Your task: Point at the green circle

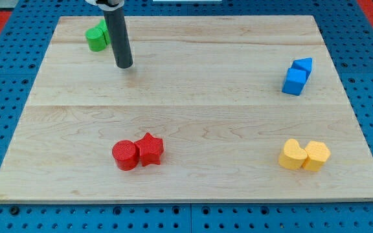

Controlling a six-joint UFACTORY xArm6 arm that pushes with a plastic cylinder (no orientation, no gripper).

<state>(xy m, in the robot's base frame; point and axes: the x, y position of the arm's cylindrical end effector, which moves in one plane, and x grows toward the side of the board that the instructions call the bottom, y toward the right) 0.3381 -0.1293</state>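
A green circle block (96, 40) sits near the board's top left, with another green block (101, 28) just behind it, partly hidden by the rod. My tip (124, 65) rests on the board just to the right of and below the green circle, a short gap away, not touching it.
A red cylinder (125, 155) and a red star (150, 149) touch each other at the lower middle. Two blue blocks (296, 76) sit at the right. Two yellow blocks (304, 155) sit at the lower right. The wooden board (186, 97) lies on a blue pegboard.
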